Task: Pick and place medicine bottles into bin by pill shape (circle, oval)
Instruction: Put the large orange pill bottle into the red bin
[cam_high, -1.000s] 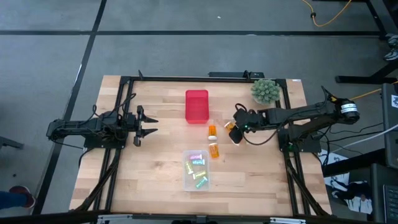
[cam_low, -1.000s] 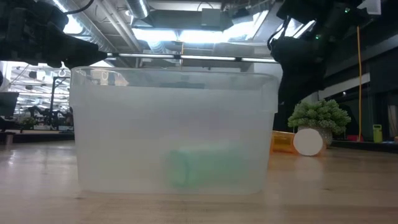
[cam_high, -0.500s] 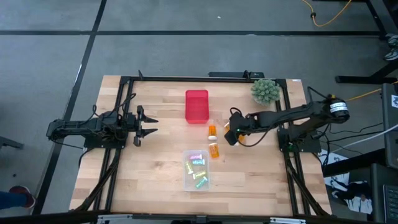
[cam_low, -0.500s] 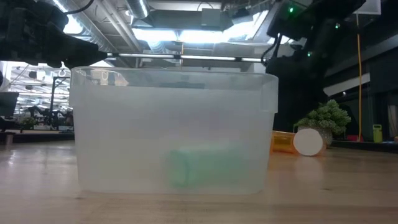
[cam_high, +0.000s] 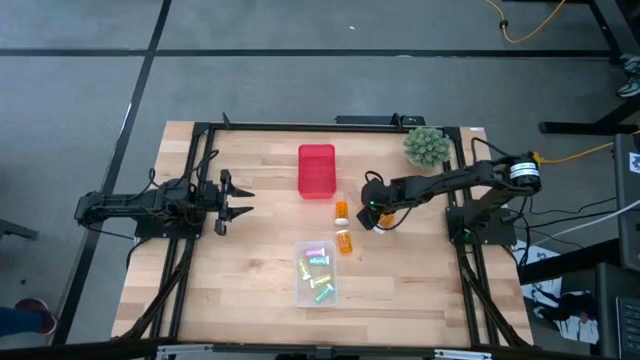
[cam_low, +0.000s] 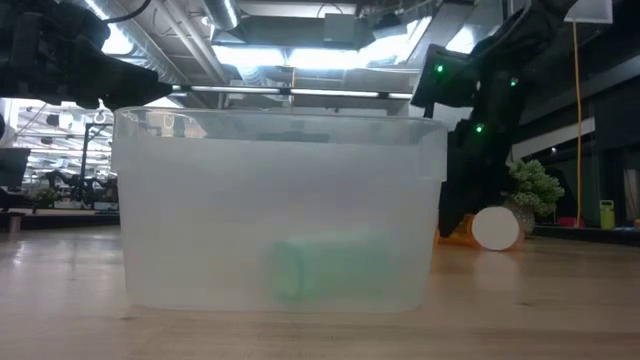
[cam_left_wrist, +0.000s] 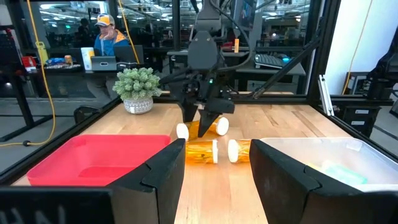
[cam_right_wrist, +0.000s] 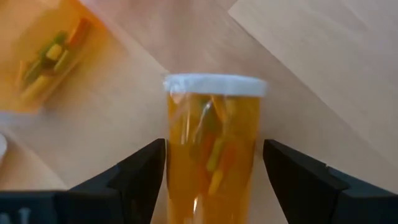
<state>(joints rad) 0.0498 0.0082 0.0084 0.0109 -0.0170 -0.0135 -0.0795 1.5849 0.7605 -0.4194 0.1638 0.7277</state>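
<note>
Four orange medicine bottles with white caps lie on their sides mid-table: three, and one under my right gripper (cam_high: 373, 210). In the right wrist view this bottle (cam_right_wrist: 212, 118) lies between the open fingers of my right gripper (cam_right_wrist: 214, 146), cap (cam_right_wrist: 214, 85) pointing away. The left wrist view shows the right gripper (cam_left_wrist: 202, 118) coming down on it from above. Small pastel bottles (cam_high: 317, 268) lie in the clear bin (cam_high: 300, 292). My left gripper (cam_high: 240, 201) is open and empty at the left. My right gripper's fingers (cam_right_wrist: 144, 180) stand close on either side of the lying orange bottle's body (cam_right_wrist: 177, 155), coming from above and lying along it. I cannot tell whether they touch it. The bottle rests on the table.
A red bin (cam_high: 316, 186) stands far of the bottles. A green spiky plant (cam_high: 426, 146) sits at the far right corner. In the low view the clear bin (cam_low: 280, 130) fills the foreground with a green bottle (cam_low: 330, 265) inside. A person shows beyond the table in the left wrist view.
My right gripper has come down over the orange bottle, so that its fingers now stand on either side of it. The bottles have stayed where they were.
</note>
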